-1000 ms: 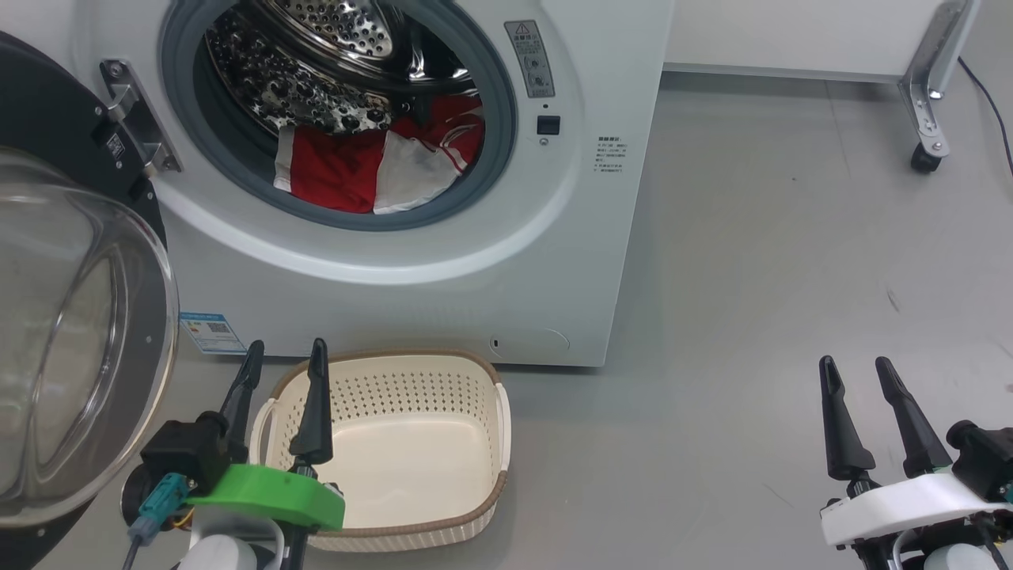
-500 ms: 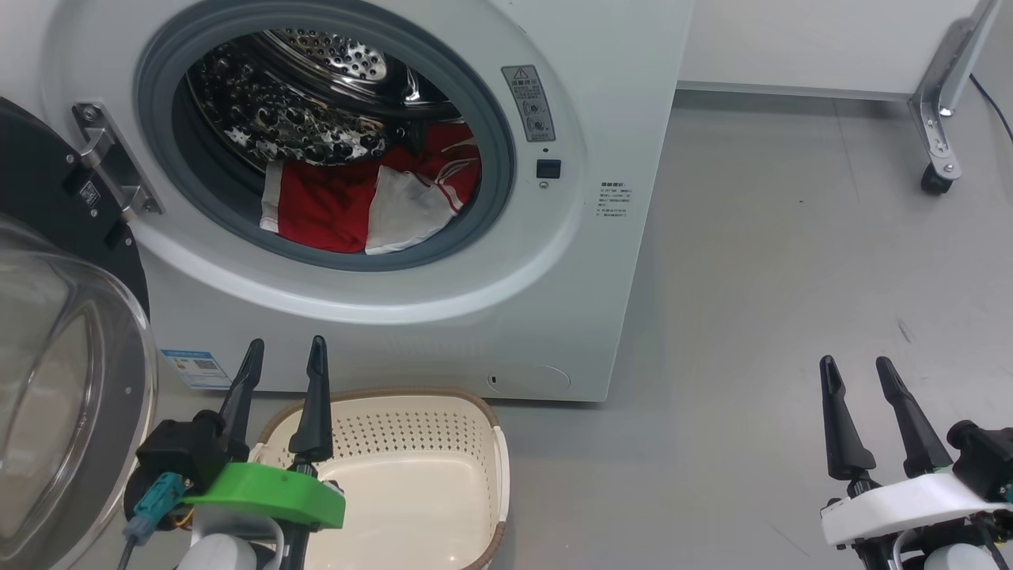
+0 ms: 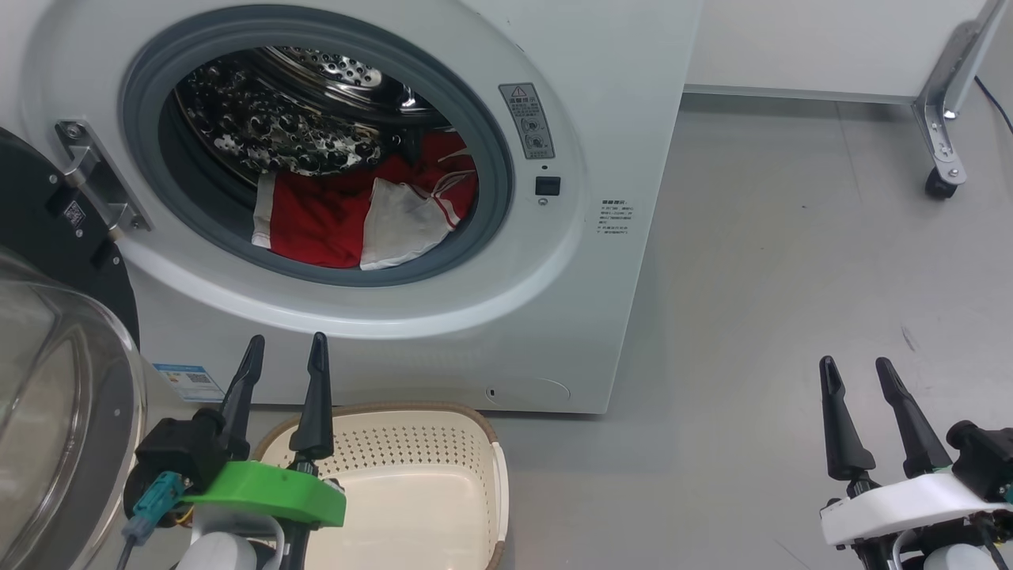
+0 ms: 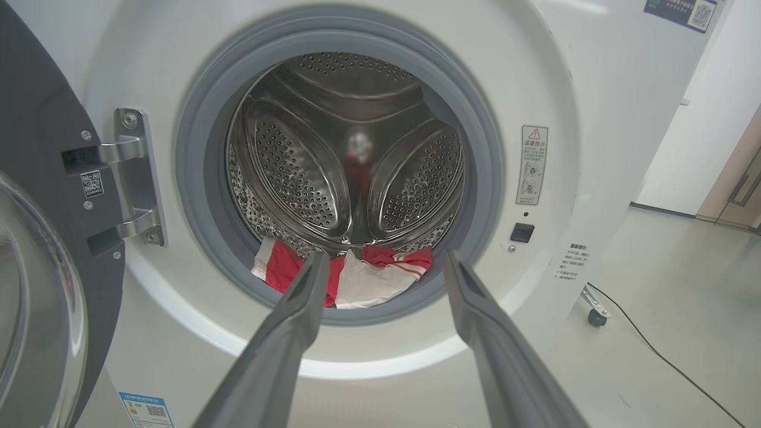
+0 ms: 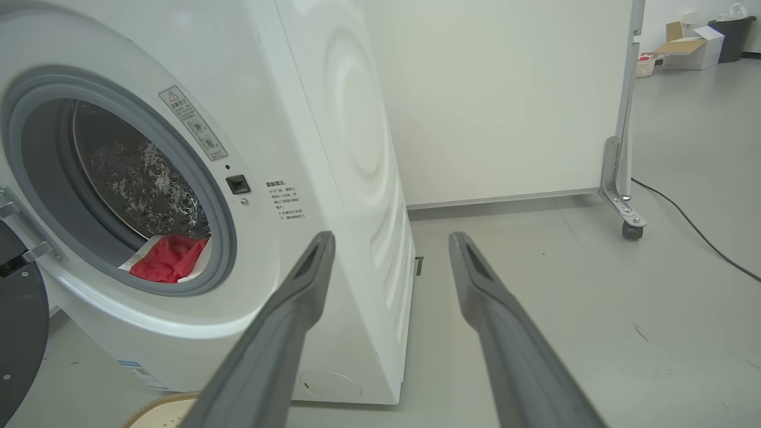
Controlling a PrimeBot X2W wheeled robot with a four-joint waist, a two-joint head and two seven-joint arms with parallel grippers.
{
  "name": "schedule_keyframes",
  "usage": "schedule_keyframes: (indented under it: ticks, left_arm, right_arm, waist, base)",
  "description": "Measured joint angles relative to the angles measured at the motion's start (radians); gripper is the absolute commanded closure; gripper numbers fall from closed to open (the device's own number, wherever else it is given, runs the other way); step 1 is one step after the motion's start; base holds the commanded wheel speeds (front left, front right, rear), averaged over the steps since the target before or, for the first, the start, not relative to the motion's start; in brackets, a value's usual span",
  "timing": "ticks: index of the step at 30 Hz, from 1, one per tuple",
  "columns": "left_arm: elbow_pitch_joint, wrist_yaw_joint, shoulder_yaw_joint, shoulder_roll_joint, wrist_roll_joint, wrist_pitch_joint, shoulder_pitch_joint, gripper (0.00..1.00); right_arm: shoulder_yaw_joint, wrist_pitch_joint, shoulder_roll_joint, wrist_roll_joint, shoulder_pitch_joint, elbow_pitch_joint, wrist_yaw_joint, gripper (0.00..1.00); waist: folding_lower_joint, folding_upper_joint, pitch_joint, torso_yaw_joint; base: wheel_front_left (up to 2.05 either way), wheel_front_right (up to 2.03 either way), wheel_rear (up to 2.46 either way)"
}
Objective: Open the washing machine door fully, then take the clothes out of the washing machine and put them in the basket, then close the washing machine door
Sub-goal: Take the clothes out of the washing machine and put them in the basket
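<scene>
Clothes first: the red fabric garments with white panels (image 3: 348, 226) are slumped at the front lip of the perforated steel drum (image 3: 269, 134) in the big white front-loading washing machine (image 3: 633, 95). We reckon they're soft, light and floppy, so pinch a raised fold near the grey gasket (image 3: 492, 170). Our left gripper (image 3: 286, 339) and right gripper (image 3: 854, 361) have fingers spread, holding nothing. On the left the glossy black-rimmed glass door (image 3: 55, 412) stands open, and the cream perforated plastic basket (image 3: 396, 443) sits below the porthole, so nothing's really blocking us.

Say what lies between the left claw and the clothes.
In the head view, the white front of the washing machine and grey door seal lie between the left claw and the clothes.
</scene>
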Motion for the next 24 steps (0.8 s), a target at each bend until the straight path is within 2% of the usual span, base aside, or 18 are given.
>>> schedule_keyframes:
  ticks: [24]
  left_arm:
    - [0.004, 0.000, -0.003, 0.000, 0.000, 0.000, 0.000, 0.00]
  right_arm:
    - [-0.001, 0.000, 0.000, 0.000, 0.000, 0.005, 0.000, 0.00]
  waist:
    - [0.0000, 0.0000, 0.010, -0.003]
  base:
    - [0.01, -0.01, 0.00]
